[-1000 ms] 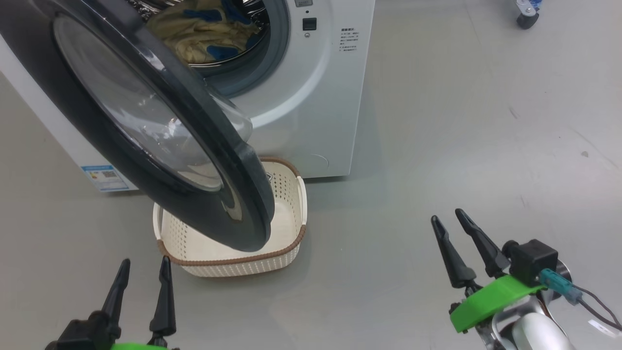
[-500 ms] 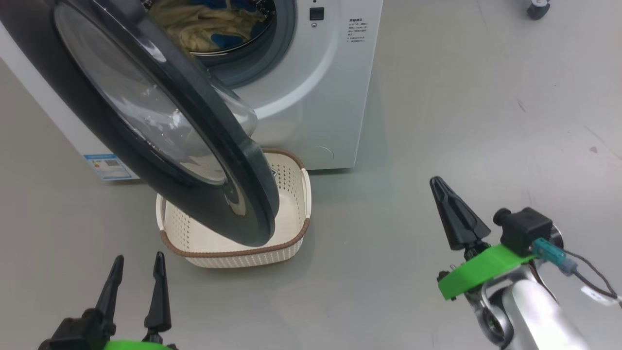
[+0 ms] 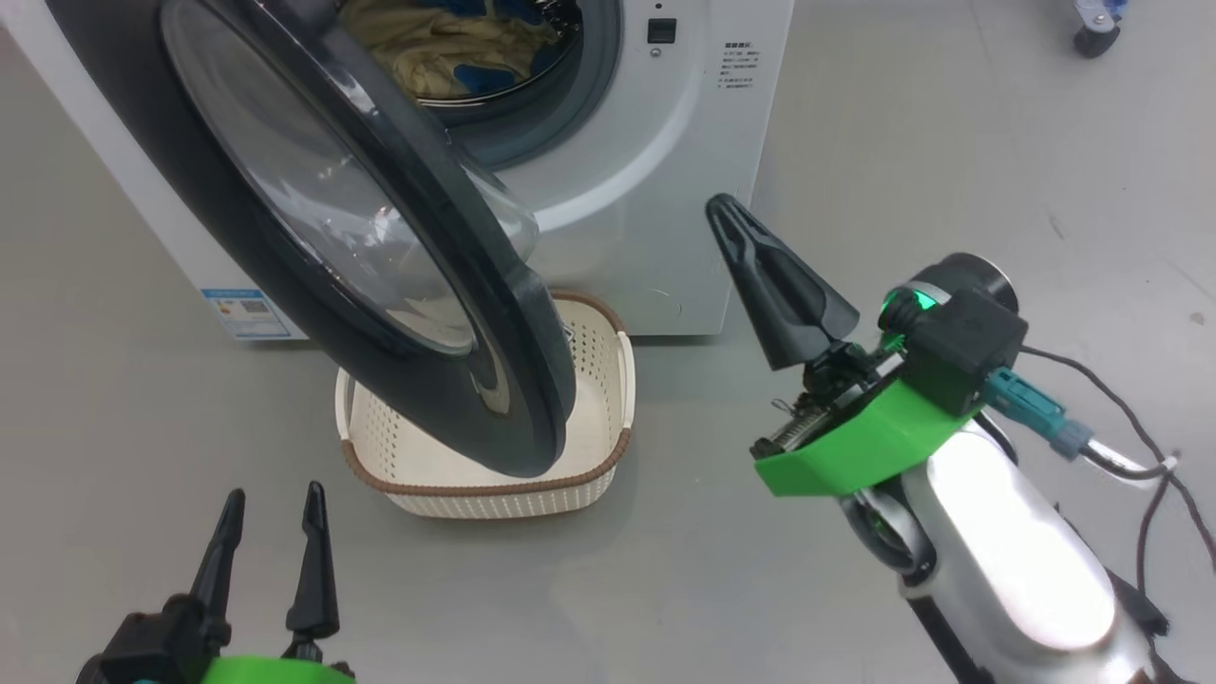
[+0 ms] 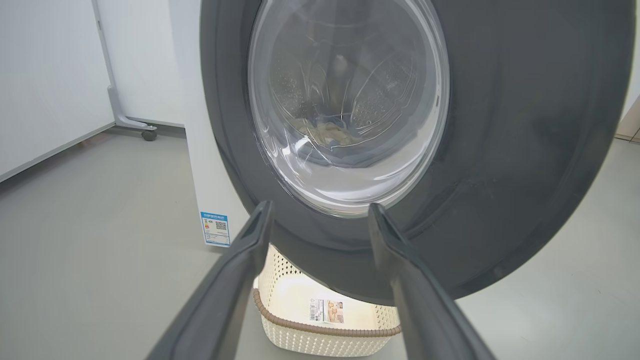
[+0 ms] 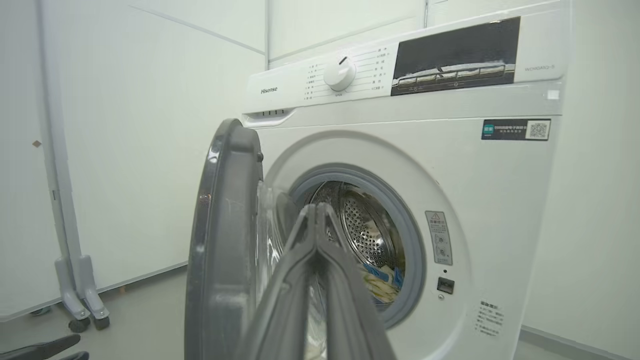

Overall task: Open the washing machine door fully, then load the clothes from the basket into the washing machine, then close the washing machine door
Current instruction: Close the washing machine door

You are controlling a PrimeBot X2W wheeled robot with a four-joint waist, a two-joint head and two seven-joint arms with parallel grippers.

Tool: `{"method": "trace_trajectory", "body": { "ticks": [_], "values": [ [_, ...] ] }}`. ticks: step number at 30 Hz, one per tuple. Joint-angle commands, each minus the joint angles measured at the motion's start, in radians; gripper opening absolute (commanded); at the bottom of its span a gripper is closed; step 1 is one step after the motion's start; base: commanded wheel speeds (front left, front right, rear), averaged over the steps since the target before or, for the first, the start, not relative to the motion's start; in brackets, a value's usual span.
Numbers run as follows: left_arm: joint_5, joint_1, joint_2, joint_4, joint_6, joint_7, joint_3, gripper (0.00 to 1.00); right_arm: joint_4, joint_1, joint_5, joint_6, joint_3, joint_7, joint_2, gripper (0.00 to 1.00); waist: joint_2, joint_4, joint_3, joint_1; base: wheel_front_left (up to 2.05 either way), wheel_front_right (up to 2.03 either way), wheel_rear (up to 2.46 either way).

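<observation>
The right claw (image 3: 727, 211), pressed together, pointed near the free edge of the large round glossy-black door (image 3: 518, 380); the left claw (image 3: 274, 499) stood apart. Pale-yellow cotton clothes (image 3: 427, 52) lay in the steel drum (image 5: 370, 220). For closing, I would push the black rim, not the glass.

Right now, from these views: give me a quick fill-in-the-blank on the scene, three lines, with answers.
1. The clothes lie in the ____ of the washing machine.
2. The washing machine door stands ____, its lower edge over the basket.
3. The left tool is open; the right tool is ____.
Missing words: drum; open; shut.
</observation>
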Motion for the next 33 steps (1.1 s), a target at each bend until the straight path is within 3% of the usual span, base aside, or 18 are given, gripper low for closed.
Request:
{"method": "trace_trajectory", "body": {
  "ticks": [1, 10, 18, 24, 33],
  "values": [
    [0.009, -0.038, 0.005, -0.033, 0.001, -0.011, 0.033, 1.0, -0.053, -0.051, 0.014, 0.004, 0.032, -0.006, 0.02, 0.0, 0.0, 0.007, -0.003, 0.0, 0.0, 0.0, 0.0],
    [0.01, -0.041, 0.001, -0.034, 0.001, -0.011, 0.016, 1.0, -0.158, -0.107, 0.075, 0.004, 0.239, -0.006, 0.028, 0.0, 0.0, 0.054, -0.001, 0.0, 0.0, 0.0, 0.0],
    [0.006, -0.055, -0.005, -0.038, 0.001, -0.011, -0.001, 1.0, -0.072, -0.082, 0.119, 0.004, 0.379, -0.006, 0.028, 0.0, 0.0, 0.09, 0.029, 0.0, 0.0, 0.0, 0.0],
    [0.005, -0.067, -0.007, -0.039, 0.001, -0.011, -0.002, 1.0, 0.033, -0.058, 0.145, 0.004, 0.43, -0.006, 0.028, 0.0, 0.0, 0.099, 0.066, 0.0, 0.0, 0.0, 0.0],
    [0.009, -0.087, -0.007, -0.039, 0.001, -0.011, -0.018, 1.0, 0.097, -0.061, 0.172, 0.004, 0.411, -0.006, 0.028, 0.0, 0.0, 0.099, 0.097, 0.0, 0.0, 0.0, 0.0]
  ]
}}
